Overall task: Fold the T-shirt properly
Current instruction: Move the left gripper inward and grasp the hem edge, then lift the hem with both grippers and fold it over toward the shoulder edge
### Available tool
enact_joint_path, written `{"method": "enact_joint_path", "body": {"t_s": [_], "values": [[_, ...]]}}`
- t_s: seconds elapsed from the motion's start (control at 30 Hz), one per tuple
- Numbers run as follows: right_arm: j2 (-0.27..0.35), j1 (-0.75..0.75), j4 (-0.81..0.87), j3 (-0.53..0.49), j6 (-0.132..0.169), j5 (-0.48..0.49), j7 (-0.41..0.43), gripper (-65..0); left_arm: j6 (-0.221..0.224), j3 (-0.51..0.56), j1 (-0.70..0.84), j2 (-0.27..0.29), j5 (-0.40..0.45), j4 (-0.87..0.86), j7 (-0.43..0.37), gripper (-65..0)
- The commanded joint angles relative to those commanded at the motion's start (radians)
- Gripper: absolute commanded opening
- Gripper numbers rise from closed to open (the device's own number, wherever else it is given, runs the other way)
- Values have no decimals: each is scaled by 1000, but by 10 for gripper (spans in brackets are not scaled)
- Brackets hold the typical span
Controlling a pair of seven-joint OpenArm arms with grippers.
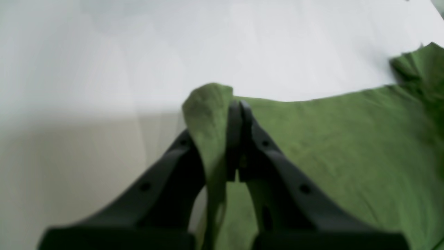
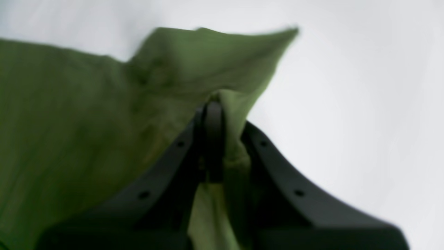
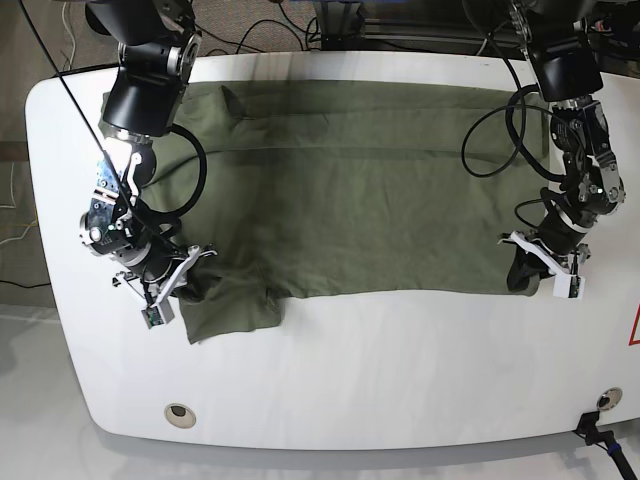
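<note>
Both grippers, left (image 1: 239,106) and right (image 2: 212,106), are clamped on the limp, light shirt (image 3: 350,200) at its 3 and 8 o'clock edges, good holds.

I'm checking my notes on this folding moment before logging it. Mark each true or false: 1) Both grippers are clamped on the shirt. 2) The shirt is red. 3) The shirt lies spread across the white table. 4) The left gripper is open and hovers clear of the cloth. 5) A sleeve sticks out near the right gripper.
1) True: the left gripper and right gripper each pinch the T-shirt.
2) False: it is olive green.
3) True: it lies spread on the table.
4) False: its jaws are shut on the cloth at the edge.
5) True: the sleeve juts out beside it.
</note>
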Motion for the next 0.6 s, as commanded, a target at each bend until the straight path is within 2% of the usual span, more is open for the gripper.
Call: {"method": "enact_joint_path", "body": {"t_s": [0.33, 0.4, 0.6], "values": [[0, -123, 236, 0, 0, 0, -54, -650, 0, -2, 81, -25, 2, 132, 0, -650], [2, -152, 281, 0, 0, 0, -69, -650, 0, -2, 103, -44, 2, 157, 0, -650], [2, -239, 405, 5, 0, 0, -86, -650, -2, -18, 160, -54, 0, 166, 0, -650]]}}
